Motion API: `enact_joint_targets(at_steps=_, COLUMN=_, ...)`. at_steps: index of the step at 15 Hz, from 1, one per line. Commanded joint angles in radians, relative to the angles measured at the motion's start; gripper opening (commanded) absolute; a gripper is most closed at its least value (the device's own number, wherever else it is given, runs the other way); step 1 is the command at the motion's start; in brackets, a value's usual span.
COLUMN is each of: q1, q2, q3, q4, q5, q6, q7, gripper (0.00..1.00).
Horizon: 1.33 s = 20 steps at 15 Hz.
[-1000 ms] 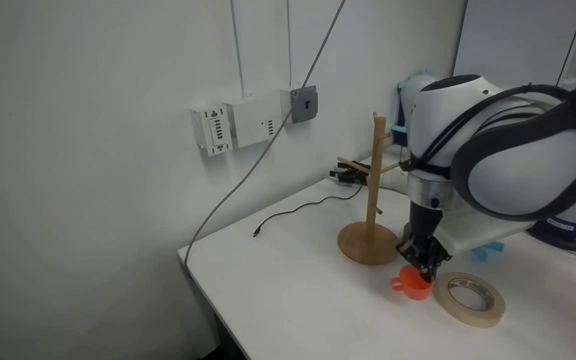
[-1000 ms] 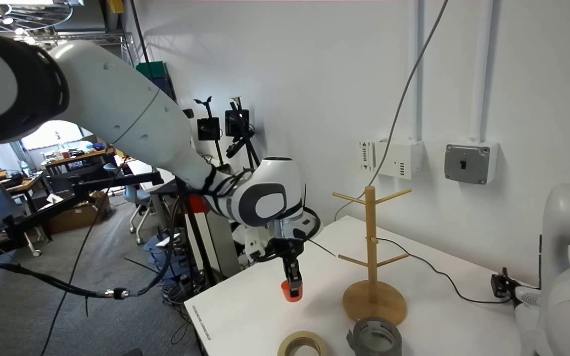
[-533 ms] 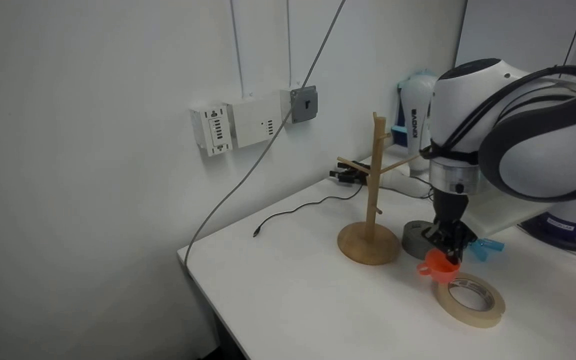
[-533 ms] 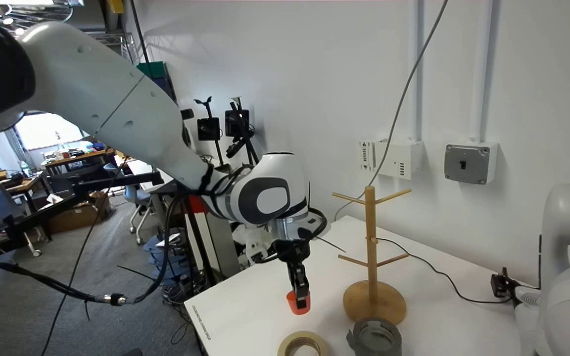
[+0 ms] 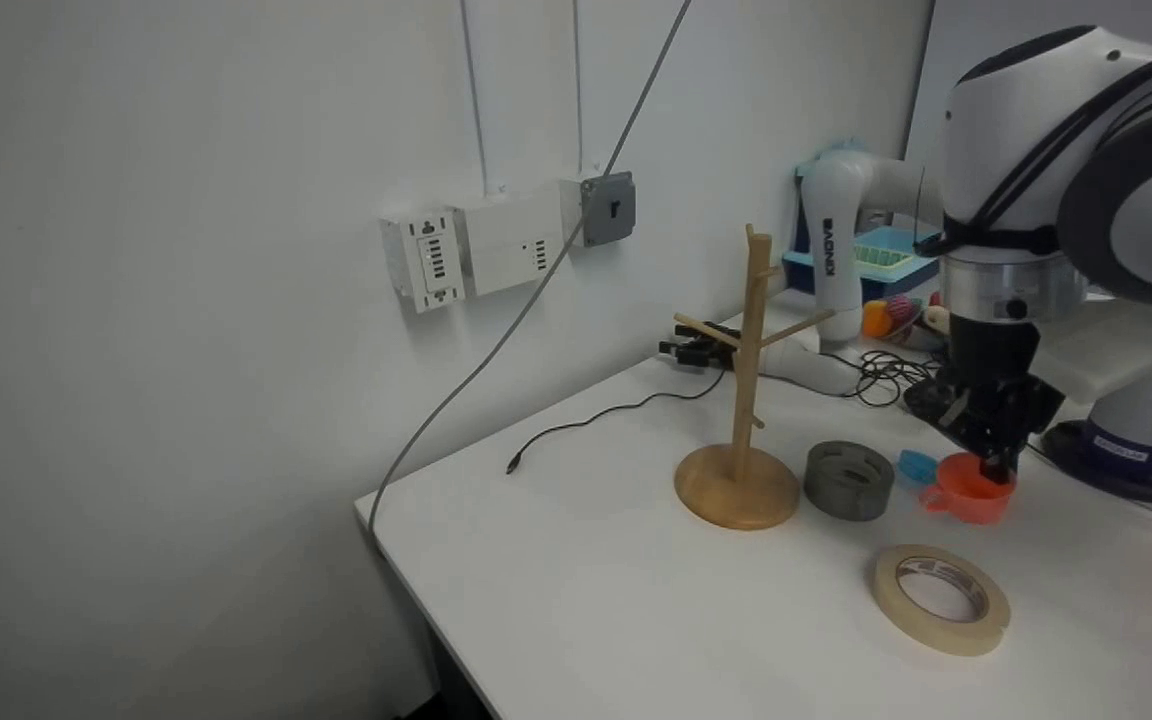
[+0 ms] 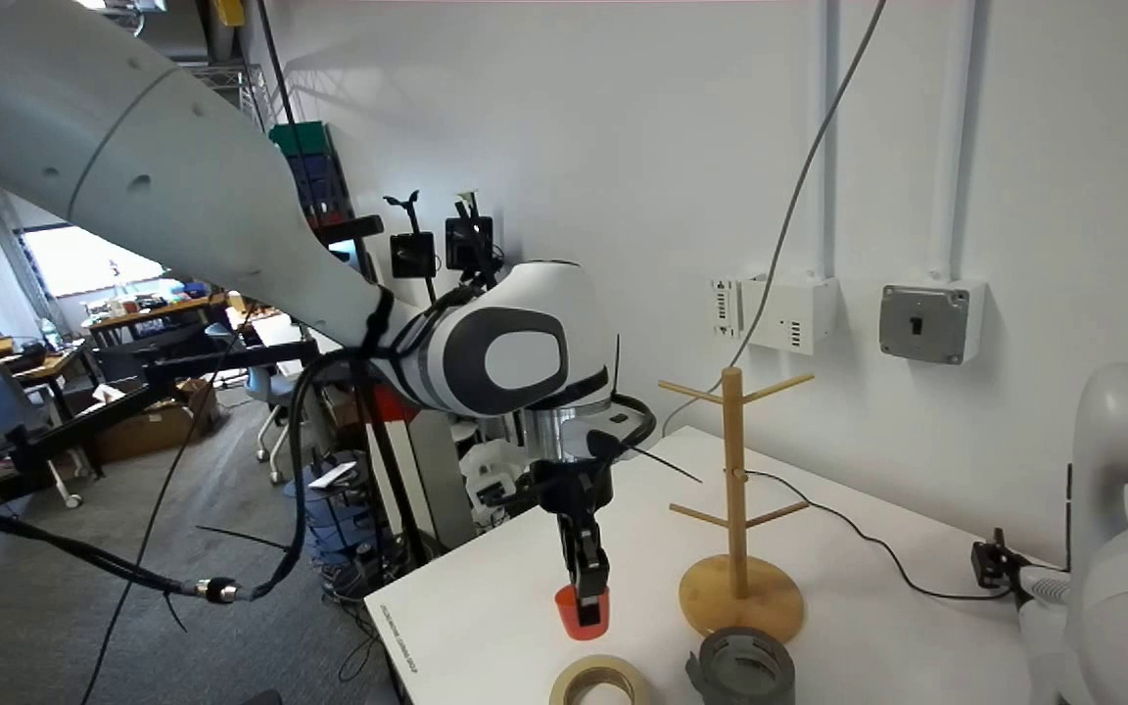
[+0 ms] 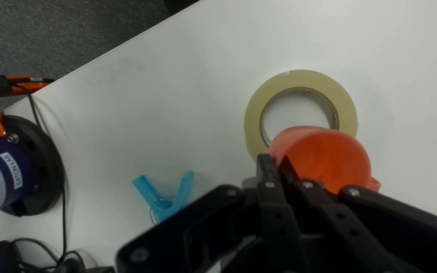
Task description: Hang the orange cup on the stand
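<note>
The stand [image 5: 746, 390] is upright on the bench [image 5: 576, 560]. In both exterior views the grey tape roll [image 5: 848, 504] sits just beside its round base. In an exterior view the tan tape ring [image 5: 921, 628] lies flat to the right of the stand, nearer the camera. The orange cup [image 5: 966, 497] is located farther right of the stand, well apart from it, mouth upward, handle on the stand side. The gripper [image 7: 277, 163] is clamped on the cup's wall opposite the handle, holding it above the bench; in the wrist view one fingertip lies outside the wall, the other inside.

Markings, left to right: a white arm [image 5: 839, 285], behind the stand and to its right, reads "KINOVA". Lettering inside the tan tape ring is not legible. A blue-banded base [image 5: 1126, 468], far right of the stand, carries a label [image 7: 12, 170] reading "EATON LAB".
</note>
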Motion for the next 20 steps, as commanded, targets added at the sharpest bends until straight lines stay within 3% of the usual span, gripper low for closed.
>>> enact_joint_targets(at_steps=1, q1=-0.067, q2=-0.108, q3=0.028, q4=-0.043, q5=0.044, q6=-0.03, q7=-0.146, gripper=0.01)
enact_joint_targets(at_steps=10, q1=-0.127, q2=-0.179, q3=0.044, q4=0.013, q5=0.312, q6=-0.089, q7=-0.458, gripper=0.01)
enact_joint_targets(at_steps=17, q1=-0.13, q2=-0.144, q3=0.059, q4=0.104, q5=0.472, q6=-0.112, q7=-0.468, gripper=0.01)
enact_joint_targets(at_steps=20, q1=-0.126, q2=-0.157, q3=0.065, q4=0.078, q5=0.445, q6=-0.067, q7=-0.437, gripper=0.05)
